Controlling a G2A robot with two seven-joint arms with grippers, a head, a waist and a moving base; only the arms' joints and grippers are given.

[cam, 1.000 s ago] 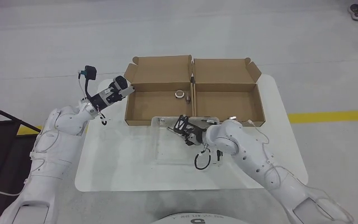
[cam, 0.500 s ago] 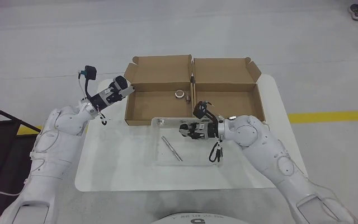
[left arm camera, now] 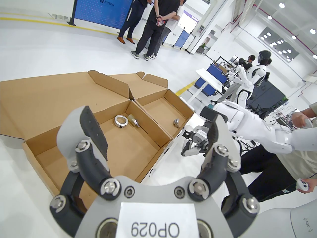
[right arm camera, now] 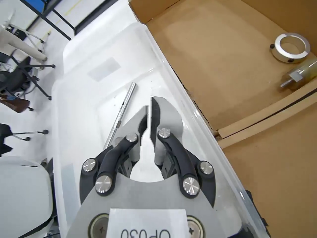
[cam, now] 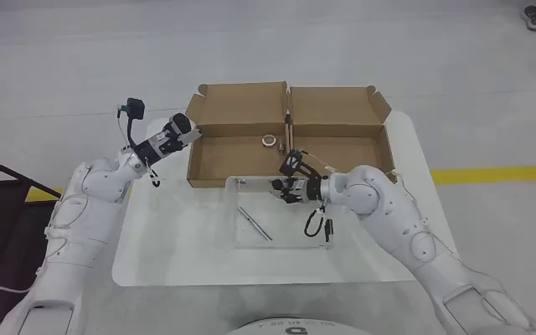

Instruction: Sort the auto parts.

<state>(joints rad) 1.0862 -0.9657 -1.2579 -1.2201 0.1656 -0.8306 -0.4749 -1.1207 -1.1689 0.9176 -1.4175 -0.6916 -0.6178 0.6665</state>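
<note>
Auto parts [cam: 270, 141] partly sorted: ring [right arm camera: 289, 48] and bolt [right arm camera: 297, 74] lying in left box [right arm camera: 210, 50], small fitting [left arm camera: 176, 123] in right box [left arm camera: 158, 110], rod [right arm camera: 121, 111] unsorted in clear bin [right arm camera: 74, 95] below clenched, empty right jaws; left jaws released.

Left claw [left arm camera: 151, 115] spread wide, empty; right claw [right arm camera: 149, 104] pinched nearly closed, empty.

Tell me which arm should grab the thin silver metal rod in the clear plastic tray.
Right. The right gripper hangs over the clear plastic tray, beside the thin silver metal rod; the left gripper waits beside the brown cardboard box, farther off.
</note>
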